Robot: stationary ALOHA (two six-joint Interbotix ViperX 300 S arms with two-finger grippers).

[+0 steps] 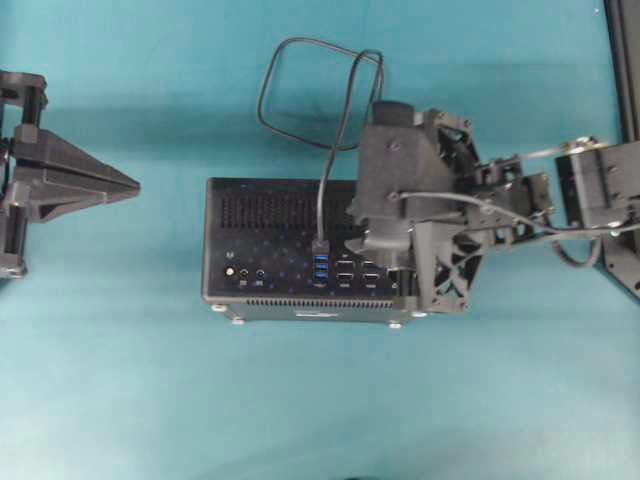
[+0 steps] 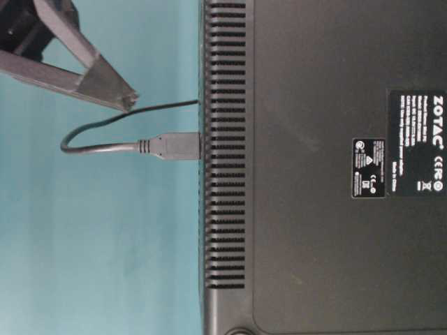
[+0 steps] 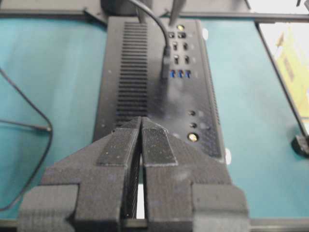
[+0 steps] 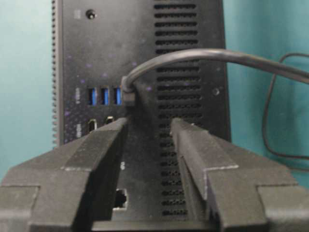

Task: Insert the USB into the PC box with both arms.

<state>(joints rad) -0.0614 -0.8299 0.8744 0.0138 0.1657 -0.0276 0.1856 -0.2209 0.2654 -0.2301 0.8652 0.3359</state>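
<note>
The black PC box [image 1: 270,215] lies mid-table with its port face up. The USB plug [image 1: 320,247] stands in the row of blue sockets [image 4: 104,95], and its thin cable loops away behind the box [image 1: 300,90]. My right gripper [image 4: 149,123] hovers over the box just short of the plug [image 4: 129,94], open, with nothing between its fingers. One right finger [image 2: 98,80] shows near the plug [image 2: 178,145] in the table-level view. My left gripper [image 1: 130,187] is shut and empty, well off the box's left end [image 3: 141,121].
Teal cloth covers the table all around the box. Slack cable lies on the cloth beside the box [image 3: 43,128]. A dark frame rail runs along the table's right edge [image 1: 622,60]. Small silver feet stick out along the box's near edge [image 1: 237,318].
</note>
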